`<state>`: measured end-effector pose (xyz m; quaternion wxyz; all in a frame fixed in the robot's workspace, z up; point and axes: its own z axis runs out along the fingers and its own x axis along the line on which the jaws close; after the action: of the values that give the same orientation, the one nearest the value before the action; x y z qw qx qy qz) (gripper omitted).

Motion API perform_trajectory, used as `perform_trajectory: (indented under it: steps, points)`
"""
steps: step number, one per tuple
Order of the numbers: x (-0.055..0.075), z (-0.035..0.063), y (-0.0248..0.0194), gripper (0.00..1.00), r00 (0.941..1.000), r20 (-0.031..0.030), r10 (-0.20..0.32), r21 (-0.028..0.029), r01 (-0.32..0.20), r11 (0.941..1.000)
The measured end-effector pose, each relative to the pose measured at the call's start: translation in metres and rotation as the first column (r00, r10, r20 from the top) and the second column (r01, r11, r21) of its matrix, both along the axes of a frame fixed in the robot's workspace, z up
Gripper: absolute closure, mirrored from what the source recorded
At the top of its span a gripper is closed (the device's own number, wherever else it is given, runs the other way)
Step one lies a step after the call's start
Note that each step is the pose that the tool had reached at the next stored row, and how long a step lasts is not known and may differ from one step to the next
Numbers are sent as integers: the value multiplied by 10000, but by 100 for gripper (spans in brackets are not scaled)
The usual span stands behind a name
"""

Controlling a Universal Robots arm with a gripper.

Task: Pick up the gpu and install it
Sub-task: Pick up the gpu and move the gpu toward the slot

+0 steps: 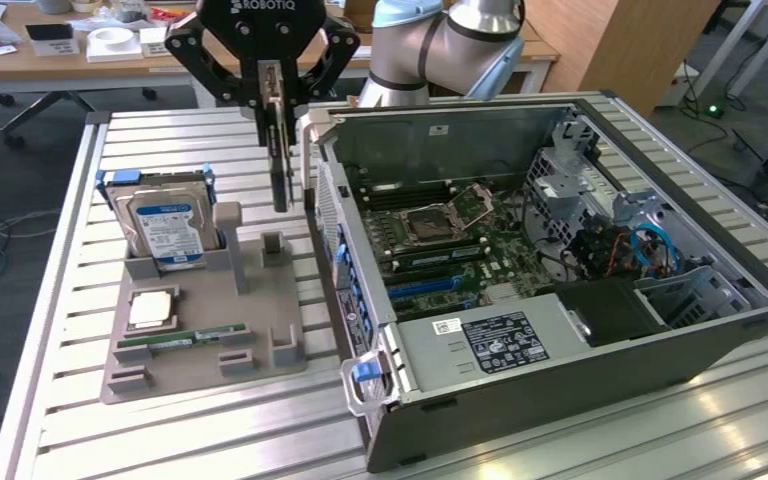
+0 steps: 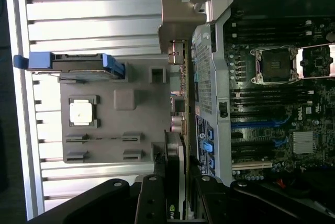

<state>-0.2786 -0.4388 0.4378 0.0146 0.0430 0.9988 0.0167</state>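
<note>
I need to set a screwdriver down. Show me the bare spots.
Bare table slats lie between the grey tray and the near edge, and beyond the hard drive. Crowded: the strip between tray and computer case, where the gripper holds the gpu.

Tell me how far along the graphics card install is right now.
Done: the graphics card is up off the gray holder, clamped in the tool. In hand: it hangs upright at the holder's edge, just outside the open computer case. Left: seating it. The card is not yet inside the case or on the motherboard.
</note>
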Motion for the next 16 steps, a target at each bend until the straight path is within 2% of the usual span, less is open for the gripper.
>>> perform_trajectory:
  steps: [16]
  points:
    - [148,0,0,73,10000,0,0,-1,0,10000]
